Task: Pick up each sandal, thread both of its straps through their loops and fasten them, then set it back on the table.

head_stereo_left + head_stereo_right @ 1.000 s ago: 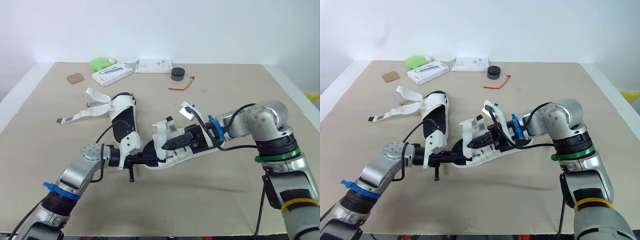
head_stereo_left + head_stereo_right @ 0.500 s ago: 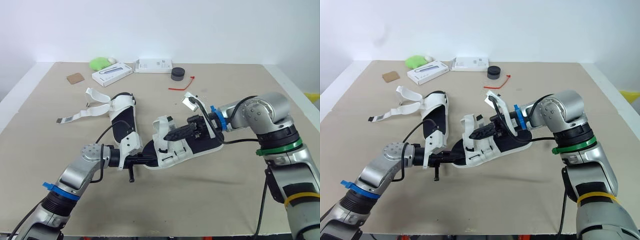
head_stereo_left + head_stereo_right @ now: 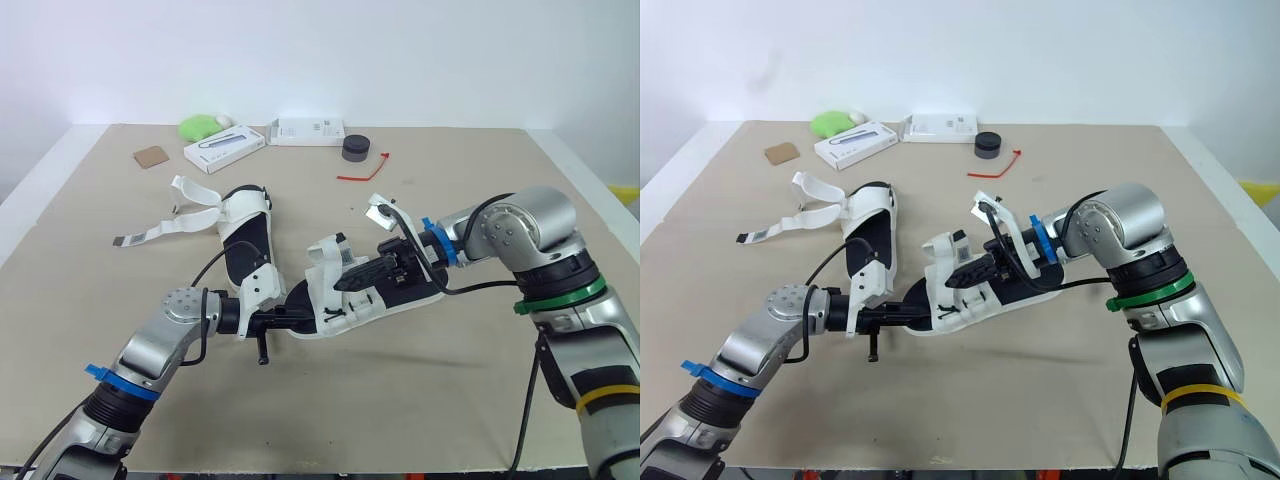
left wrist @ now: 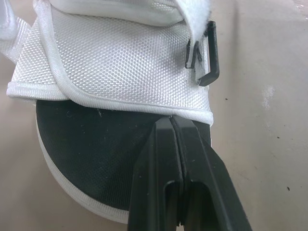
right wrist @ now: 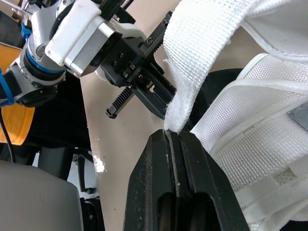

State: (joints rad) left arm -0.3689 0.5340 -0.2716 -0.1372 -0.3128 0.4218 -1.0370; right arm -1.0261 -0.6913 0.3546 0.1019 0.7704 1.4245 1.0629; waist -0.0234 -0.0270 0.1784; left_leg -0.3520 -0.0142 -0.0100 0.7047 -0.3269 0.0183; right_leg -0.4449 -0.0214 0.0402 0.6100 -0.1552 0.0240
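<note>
The left claw [image 3: 298,321] is clamped shut on the toe edge of a sandal [image 3: 340,308], its two fingers pressed together over the black sole just below the white mesh upper. A black loop [image 4: 209,57] sits at the corner of that upper, just past the fingertips. The right claw [image 3: 345,282] reaches in from the heel end and lies over the footbed, covering much of it. Its fingers are closed on the end of a white strap [image 5: 202,57], which rises from the pinch and curves over the upper. The two claws face each other with the sandal between them, near the middle of the table [image 3: 450,400]; whether the sole touches the table cannot be told. From the right wrist, the left claw [image 5: 139,82] shows just beyond the strap. A second sandal [image 3: 245,235] lies just beyond the left claw's wrist, beside the held one, its loose straps [image 3: 185,215] spread flat away from both claws. Well beyond the claws, along the far edge, are a brown card [image 3: 152,156], a green lump [image 3: 200,126], two white boxes [image 3: 224,148] [image 3: 310,131], a black puck [image 3: 355,149] and a red tie [image 3: 365,172], the tie nearest the right claw.
</note>
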